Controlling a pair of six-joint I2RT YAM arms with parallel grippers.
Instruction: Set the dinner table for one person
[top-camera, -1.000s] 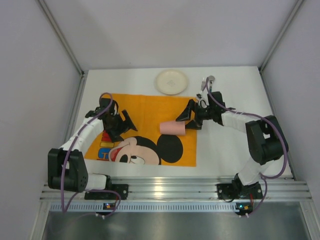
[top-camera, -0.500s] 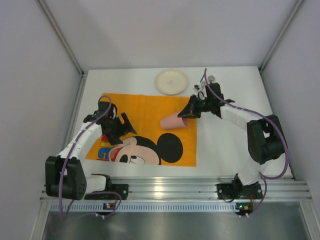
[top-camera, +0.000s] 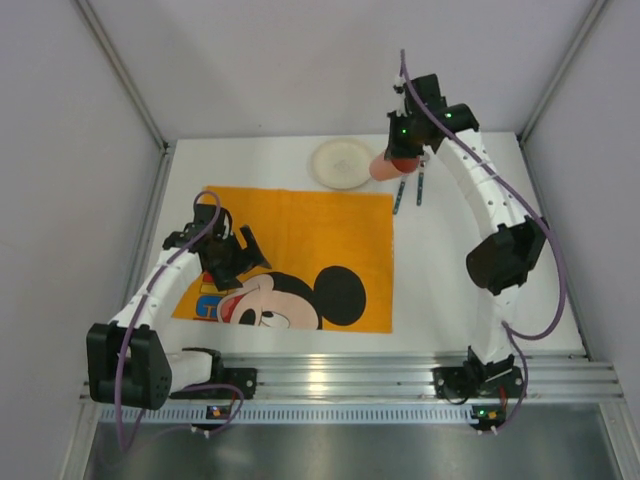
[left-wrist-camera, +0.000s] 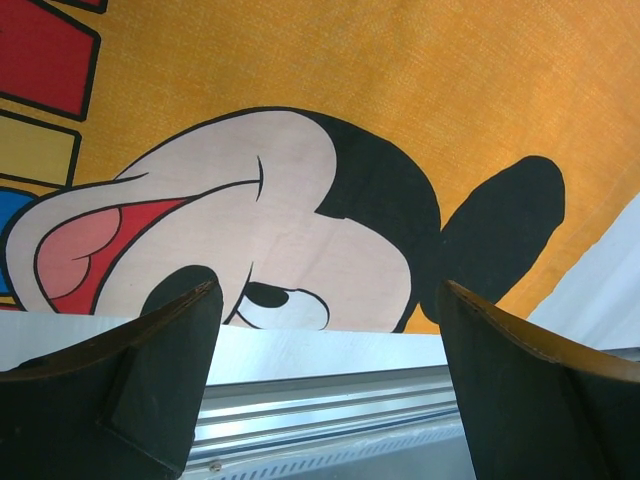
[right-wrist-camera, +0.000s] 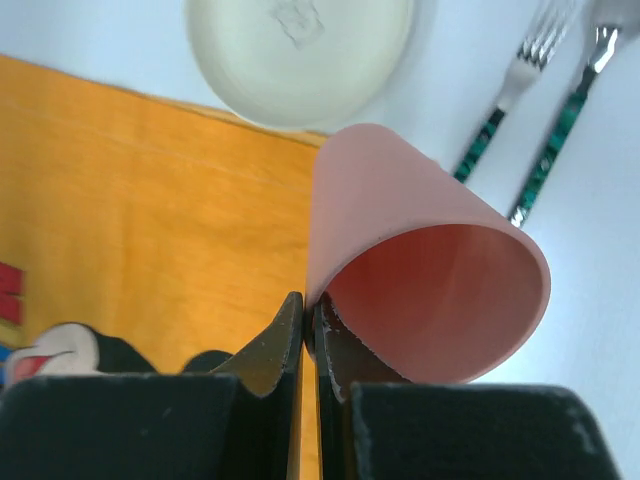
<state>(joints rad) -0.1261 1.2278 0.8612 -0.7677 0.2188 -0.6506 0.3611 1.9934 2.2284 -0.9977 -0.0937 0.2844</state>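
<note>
In the top view my right gripper (top-camera: 398, 160) is raised over the back of the white dinner table (top-camera: 450, 280), shut on a pink cup (top-camera: 384, 169). The right wrist view shows the two jaws (right-wrist-camera: 308, 305) pinching the cup (right-wrist-camera: 420, 270) by its rim wall, one finger inside, its mouth facing the camera. A cream plate (top-camera: 342, 163) lies just left of the cup. My left gripper (top-camera: 245, 258) hovers open over the orange mouse placemat (top-camera: 300, 225), with nothing between its fingers (left-wrist-camera: 325, 300).
A fork (right-wrist-camera: 510, 85) and a second green-handled utensil (right-wrist-camera: 570, 100) lie on the table right of the plate (right-wrist-camera: 300, 50), beside the placemat's far right corner. The ribbed aluminium rail (left-wrist-camera: 330, 400) runs along the near edge. Grey walls enclose three sides.
My right gripper shut on the pink cup, which lay on its side on the placemat, and carried it up and back toward the plate. The left arm barely moved.
</note>
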